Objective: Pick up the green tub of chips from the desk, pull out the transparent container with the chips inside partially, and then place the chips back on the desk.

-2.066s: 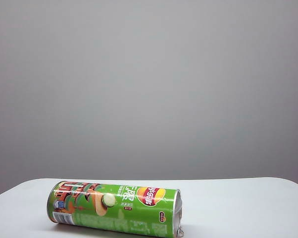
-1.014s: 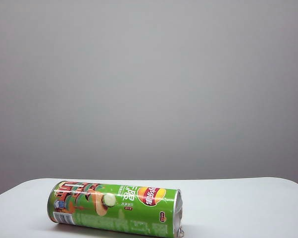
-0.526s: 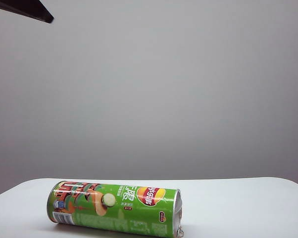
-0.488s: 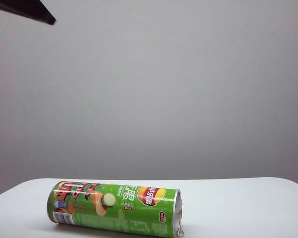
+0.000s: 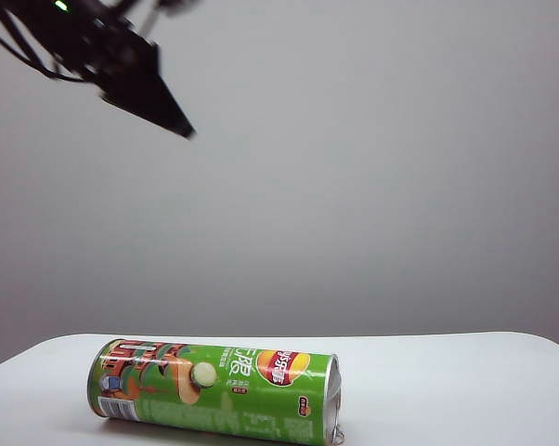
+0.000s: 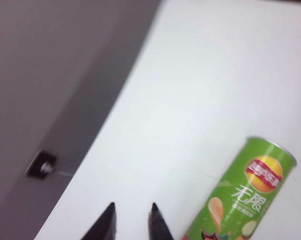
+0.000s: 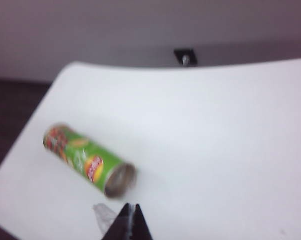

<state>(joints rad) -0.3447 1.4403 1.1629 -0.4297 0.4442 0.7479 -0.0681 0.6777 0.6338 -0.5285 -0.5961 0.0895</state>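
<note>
Bare desk (image 5: 465, 381) surrounds the lone green tub (image 5: 214, 390); both claws hang clear above.

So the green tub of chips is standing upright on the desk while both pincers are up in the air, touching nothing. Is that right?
Not quite: the green tub of chips lies on its side on the desk, as the exterior view shows. The rest holds: the left pincer and right pincer hang above it, touching nothing.

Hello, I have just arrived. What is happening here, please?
Nothing is held yet. The green tub of chips lies on its side on the desk. The left end effector, fingers a little apart, hangs high above the desk's left part. The right end effector is shut, well above the desk.
</note>
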